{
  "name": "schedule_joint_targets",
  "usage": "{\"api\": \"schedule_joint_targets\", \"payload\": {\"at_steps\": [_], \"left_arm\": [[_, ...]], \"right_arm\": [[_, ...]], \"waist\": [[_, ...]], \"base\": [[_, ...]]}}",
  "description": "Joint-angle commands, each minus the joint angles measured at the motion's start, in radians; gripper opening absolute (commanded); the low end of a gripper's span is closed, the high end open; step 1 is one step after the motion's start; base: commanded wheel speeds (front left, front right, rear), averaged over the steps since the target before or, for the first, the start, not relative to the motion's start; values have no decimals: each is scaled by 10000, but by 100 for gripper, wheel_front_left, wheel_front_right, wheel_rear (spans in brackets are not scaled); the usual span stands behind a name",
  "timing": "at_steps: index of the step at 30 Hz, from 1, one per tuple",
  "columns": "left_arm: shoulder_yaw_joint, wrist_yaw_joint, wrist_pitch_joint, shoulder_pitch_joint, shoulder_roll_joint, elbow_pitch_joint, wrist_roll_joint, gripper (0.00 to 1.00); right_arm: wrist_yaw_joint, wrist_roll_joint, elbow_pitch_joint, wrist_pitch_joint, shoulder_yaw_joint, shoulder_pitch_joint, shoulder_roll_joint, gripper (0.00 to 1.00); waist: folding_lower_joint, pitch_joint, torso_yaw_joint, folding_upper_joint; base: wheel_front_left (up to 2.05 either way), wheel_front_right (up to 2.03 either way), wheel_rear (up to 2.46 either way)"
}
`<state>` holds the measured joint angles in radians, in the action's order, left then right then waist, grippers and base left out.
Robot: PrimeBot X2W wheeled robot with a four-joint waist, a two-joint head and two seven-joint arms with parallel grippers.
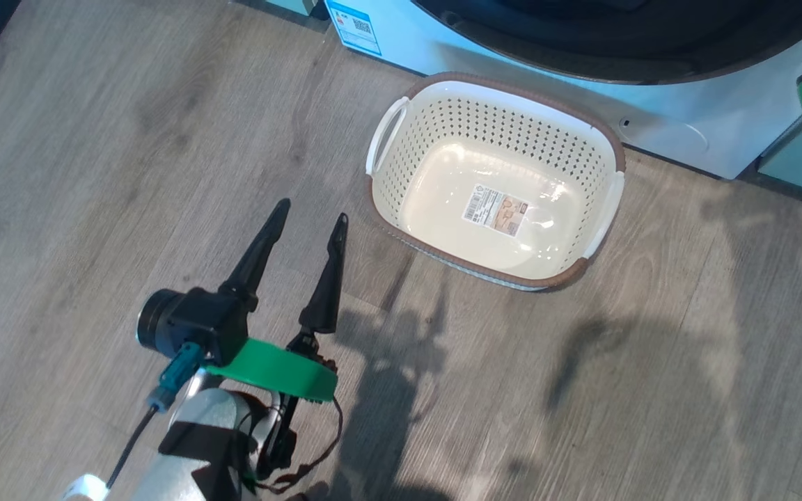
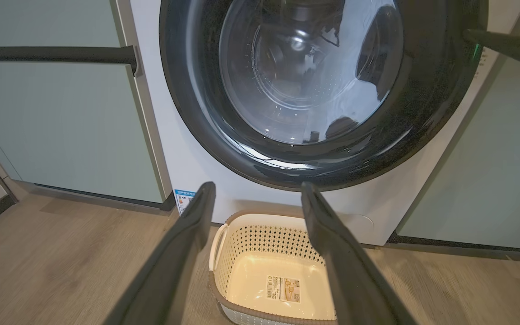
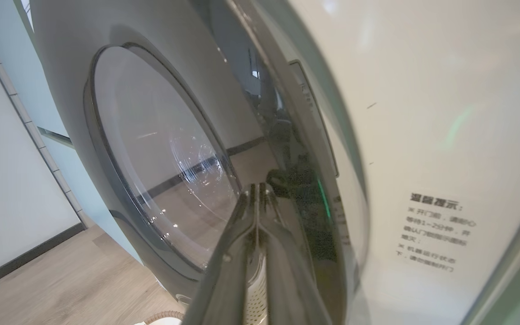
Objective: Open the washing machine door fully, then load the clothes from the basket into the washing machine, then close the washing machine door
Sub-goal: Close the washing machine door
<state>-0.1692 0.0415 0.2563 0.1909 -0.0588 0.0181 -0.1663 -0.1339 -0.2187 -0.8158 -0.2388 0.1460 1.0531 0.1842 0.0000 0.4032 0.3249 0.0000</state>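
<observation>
With the basket (image 1: 443, 139) empty, closing seems in hand: right jaws clenched on nothing at the door (image 2: 427, 104) rim, left jaws released; next, press it latched.

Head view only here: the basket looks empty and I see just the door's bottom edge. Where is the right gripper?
Observer: The right gripper is shut, its tips on the glossy black rim of the washing machine door, right side.
Operator: Is the door closed?
Observer: Left wrist view: it lies flat against the front of the washing machine, no gap showing.
Operator: Clothes inside?
Observer: Cannot tell; the glass shows mostly reflections.
</observation>
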Motion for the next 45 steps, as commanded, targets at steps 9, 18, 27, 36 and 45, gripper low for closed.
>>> {"api": "schedule_joint_targets", "payload": {"at_steps": [9, 18, 27, 36, 45], "left_arm": [[682, 84, 55, 22, -16, 158, 209, 100], [912, 191, 55, -95, -5, 44, 355, 100], [1149, 390, 55, -282, -110, -248, 239, 100], [1339, 523, 55, -562, -258, -669, -123, 100], [1647, 447, -23, -1070, -476, -942, -419, 100]], "right_arm": [[32, -277, 634, -210, 1013, -728, -412, 0], [32, -564, 2914, -226, 1124, -2843, -554, 0], [32, -475, 5154, -228, 479, -5601, -867, 0], [32, -199, 5856, -229, -231, -7432, -1211, 100], [32, 8, 6536, -229, -959, -9052, -1326, 100]], "waist": [[0, -349, -352, 0], [0, -851, -954, 0], [0, -1648, -1952, 0], [0, -2518, -2749, 0], [0, -3170, -3327, 0]], "base": [[0, 0, 0], [0, 0, 0], [0, 0, 0], [0, 0, 0], [0, 0, 0]]}}
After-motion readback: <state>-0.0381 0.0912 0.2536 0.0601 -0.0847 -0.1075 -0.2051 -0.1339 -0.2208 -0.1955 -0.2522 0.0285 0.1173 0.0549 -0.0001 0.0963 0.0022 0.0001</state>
